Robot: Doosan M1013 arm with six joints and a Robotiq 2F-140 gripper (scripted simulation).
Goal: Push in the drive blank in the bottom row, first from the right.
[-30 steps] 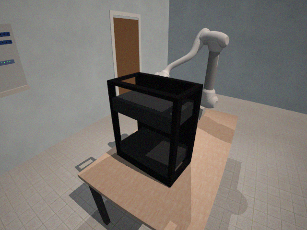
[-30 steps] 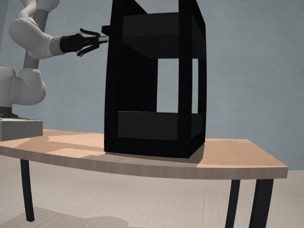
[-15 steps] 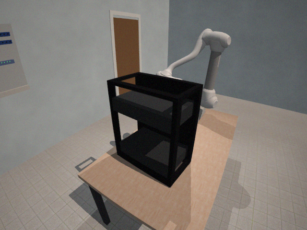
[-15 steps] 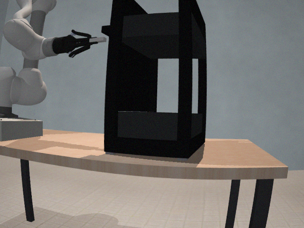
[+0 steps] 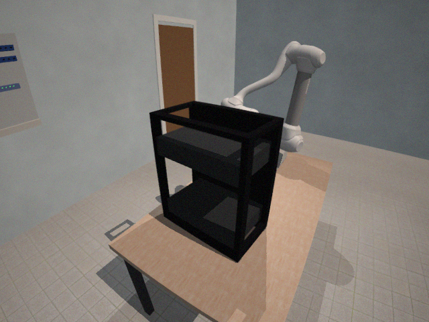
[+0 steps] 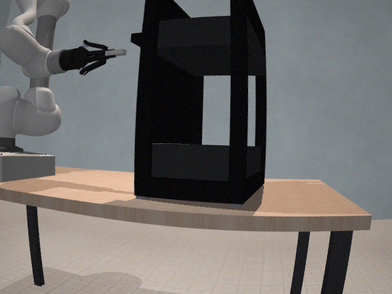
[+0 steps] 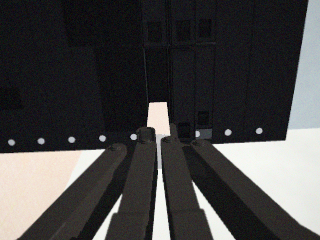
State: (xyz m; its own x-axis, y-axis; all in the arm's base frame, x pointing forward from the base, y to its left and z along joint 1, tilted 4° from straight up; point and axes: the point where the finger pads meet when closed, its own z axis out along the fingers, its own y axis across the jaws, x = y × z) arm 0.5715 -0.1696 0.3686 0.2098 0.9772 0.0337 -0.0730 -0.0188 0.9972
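The black rack (image 6: 196,104) stands upright on the wooden table (image 6: 190,202); it also shows in the top view (image 5: 214,176). Its front faces the arm. A small dark part (image 6: 136,37) sticks out from the front near the top. In the wrist view the front fills the frame, with narrow dark drive blanks (image 7: 192,75) side by side; I cannot tell the rows apart. My gripper (image 6: 117,52) is shut on a light grey bar that sticks out past the fingertips. It is level with the rack's upper part, a short gap away from the front. In the wrist view the shut fingers (image 7: 155,136) point at the front. The rack hides the gripper in the top view.
The arm's base sits on a grey block (image 6: 26,166) at the table's left end. The white arm (image 5: 297,90) rises behind the rack. A row of white dots (image 7: 72,140) runs along the rack's edge in the wrist view. A door (image 5: 177,58) is in the back wall.
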